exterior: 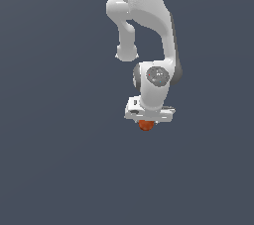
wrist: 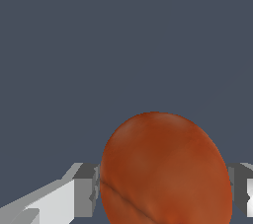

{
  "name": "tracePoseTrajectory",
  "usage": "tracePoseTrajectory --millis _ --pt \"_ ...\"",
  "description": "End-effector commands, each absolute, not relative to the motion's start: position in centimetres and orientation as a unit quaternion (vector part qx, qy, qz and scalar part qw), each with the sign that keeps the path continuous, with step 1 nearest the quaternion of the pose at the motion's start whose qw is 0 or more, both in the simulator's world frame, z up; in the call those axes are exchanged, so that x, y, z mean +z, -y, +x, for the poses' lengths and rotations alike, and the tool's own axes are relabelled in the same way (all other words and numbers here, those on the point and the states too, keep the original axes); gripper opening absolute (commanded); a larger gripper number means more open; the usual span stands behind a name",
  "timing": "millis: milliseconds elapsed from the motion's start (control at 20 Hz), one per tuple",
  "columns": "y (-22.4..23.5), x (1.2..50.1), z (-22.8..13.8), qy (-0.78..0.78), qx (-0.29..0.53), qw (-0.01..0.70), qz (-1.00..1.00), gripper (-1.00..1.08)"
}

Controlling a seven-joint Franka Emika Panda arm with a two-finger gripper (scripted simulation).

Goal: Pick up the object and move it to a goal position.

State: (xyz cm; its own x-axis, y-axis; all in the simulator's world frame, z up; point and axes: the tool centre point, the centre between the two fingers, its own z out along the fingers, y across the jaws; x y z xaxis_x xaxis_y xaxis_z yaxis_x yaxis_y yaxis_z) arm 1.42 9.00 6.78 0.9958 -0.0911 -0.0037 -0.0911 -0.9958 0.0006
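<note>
In the exterior view we see the white, jointed Franka arm (exterior: 149,30) reaching down from the top of the picture over a plain dark slate-blue ground (exterior: 49,169). At its lower end sits the white gripper (exterior: 147,121), and just beneath the gripper's body a small reddish-orange, matte ball (exterior: 146,125) peeks out, only its lower part visible. From this side we cannot make out the fingers themselves, nor whether the ball rests on the ground or hangs clear of it, since the flat backdrop gives no shadow or edge to judge by.

The wrist view gives us what the exterior view hides. Here the ball (wrist: 165,168) fills much of the picture, its surface mottled and crossed by a faint darker seam. It sits between the two fingers (wrist: 86,188) of the gripper (wrist: 165,188), grey pads pressing against it on either side, one on each flank, so we read the tool as clenched on the ball. Beyond the ball we see only the same even slate-blue ground (wrist: 123,35).
</note>
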Motion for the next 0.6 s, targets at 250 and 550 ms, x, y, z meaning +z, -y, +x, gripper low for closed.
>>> tracePoseTrajectory --millis 250,550 --pt "-9.4 11.2 -0.9 0.046 0.0 0.0 0.999 -1.0" --pt "-9.8 16.0 -3.5 0.046 0.0 0.0 0.999 -1.0"
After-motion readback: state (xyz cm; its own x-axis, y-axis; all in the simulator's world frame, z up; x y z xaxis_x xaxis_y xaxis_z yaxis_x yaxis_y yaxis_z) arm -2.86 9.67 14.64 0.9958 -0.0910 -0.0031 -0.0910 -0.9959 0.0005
